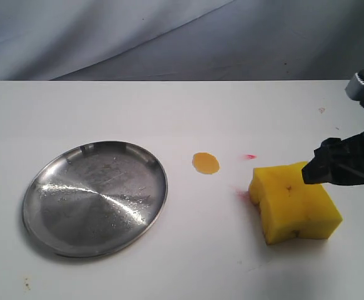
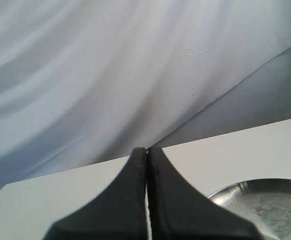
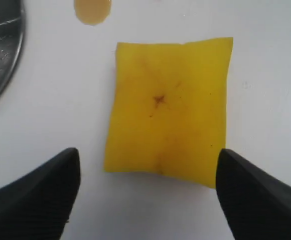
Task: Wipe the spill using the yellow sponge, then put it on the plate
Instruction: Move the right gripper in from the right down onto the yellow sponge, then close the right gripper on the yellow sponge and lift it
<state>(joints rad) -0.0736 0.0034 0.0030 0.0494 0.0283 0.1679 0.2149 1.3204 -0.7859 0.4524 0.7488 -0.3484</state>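
The yellow sponge [image 1: 294, 203] [image 3: 169, 105] lies flat on the white table at the right, a dark speck at its middle. My right gripper [image 1: 324, 167] [image 3: 148, 162] hovers over the sponge's near-right edge, open wide, its two black fingers [image 3: 40, 190] spread about as wide as the block and holding nothing. The spill [image 1: 205, 163] [image 3: 92, 10] is a small orange oval between sponge and plate. The silver plate [image 1: 44, 187] [image 2: 285, 187] [image 3: 8, 55] sits at the left. My left gripper [image 2: 147, 150] is shut and empty, raised above the table near the plate; it does not show in the exterior view.
Thin pink-red smears [image 1: 249, 156] mark the table between the spill and the sponge. A grey-white cloth backdrop [image 1: 169, 31] hangs behind the table's far edge.
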